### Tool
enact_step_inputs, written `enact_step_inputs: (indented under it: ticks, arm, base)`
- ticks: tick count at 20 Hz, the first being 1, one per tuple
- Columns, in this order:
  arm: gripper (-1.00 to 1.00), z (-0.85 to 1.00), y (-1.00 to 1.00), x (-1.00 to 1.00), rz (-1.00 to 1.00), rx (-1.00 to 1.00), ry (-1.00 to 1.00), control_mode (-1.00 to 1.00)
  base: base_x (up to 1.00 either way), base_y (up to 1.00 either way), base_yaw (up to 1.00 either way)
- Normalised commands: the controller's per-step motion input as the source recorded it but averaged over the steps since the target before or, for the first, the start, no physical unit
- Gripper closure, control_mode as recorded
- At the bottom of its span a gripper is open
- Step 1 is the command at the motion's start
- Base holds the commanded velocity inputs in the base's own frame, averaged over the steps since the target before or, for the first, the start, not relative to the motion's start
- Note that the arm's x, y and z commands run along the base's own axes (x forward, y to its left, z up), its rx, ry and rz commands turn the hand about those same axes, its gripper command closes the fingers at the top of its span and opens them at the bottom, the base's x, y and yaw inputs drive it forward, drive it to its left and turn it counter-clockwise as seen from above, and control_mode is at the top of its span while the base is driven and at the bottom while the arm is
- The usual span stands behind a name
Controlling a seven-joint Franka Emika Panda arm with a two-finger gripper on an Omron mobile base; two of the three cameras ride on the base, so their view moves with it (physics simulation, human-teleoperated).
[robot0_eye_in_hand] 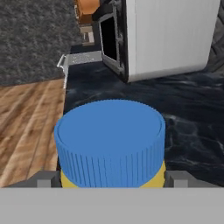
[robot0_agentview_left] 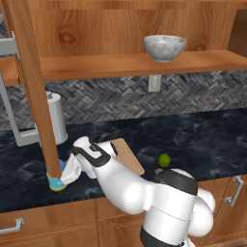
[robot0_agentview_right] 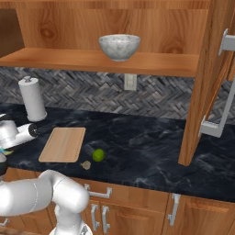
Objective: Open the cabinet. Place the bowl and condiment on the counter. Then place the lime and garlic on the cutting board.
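Your cabinet [robot0_agentview_right: 114,27] stands open, its door [robot0_agentview_left: 34,87] swung out on edge over the surface [robot0_agentview_right: 147,142], which is dark marbled stone. The grey speckled bowl [robot0_agentview_right: 119,47] sits on the cabinet's shelf, well above everything else.

Your white arm reaches low and to the left from the base, bent at the elbow, with the wrist turned so the gripper [robot0_agentview_left: 65,176] points down toward the front left part of the surface, just beside the bottom of the open door.

The condiment [robot0_eye_in_hand: 111,144] stands upright on the surface, directly between the gripper's fingers [robot0_eye_in_hand: 43,178]. You see its blue ribbed lid close up, with a sliver of yellow body beneath. The fingers are spread wide, one at each side of the jar; you cannot tell whether they touch it.

The cutting board [robot0_agentview_right: 63,144] lies flat to the right of the gripper. The lime [robot0_agentview_right: 98,155] rests on the surface just off the board's right edge, and the garlic [robot0_agentview_right: 86,164] lies just beside the lime, nearer the front. A paper-towel roll [robot0_agentview_right: 32,98] stands at the back.
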Motion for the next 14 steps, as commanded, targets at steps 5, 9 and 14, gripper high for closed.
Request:
enact_step_inputs:
  ticks: [5, 9, 14]
  arm:
    - [1.00, -0.14, 0.10, 0.14, 0.06, 0.00, -0.02, -1.00]
    - [1.00, -0.17, 0.14, 0.12, 0.04, 0.00, -0.03, -1.00]
    - [1.00, -0.21, 0.06, 0.11, 0.05, 0.00, -0.03, -1.00]
  base:
    - [0.00, 0.00, 0.00]
    - [0.00, 0.00, 0.00]
    - [0.00, 0.00, 0.00]
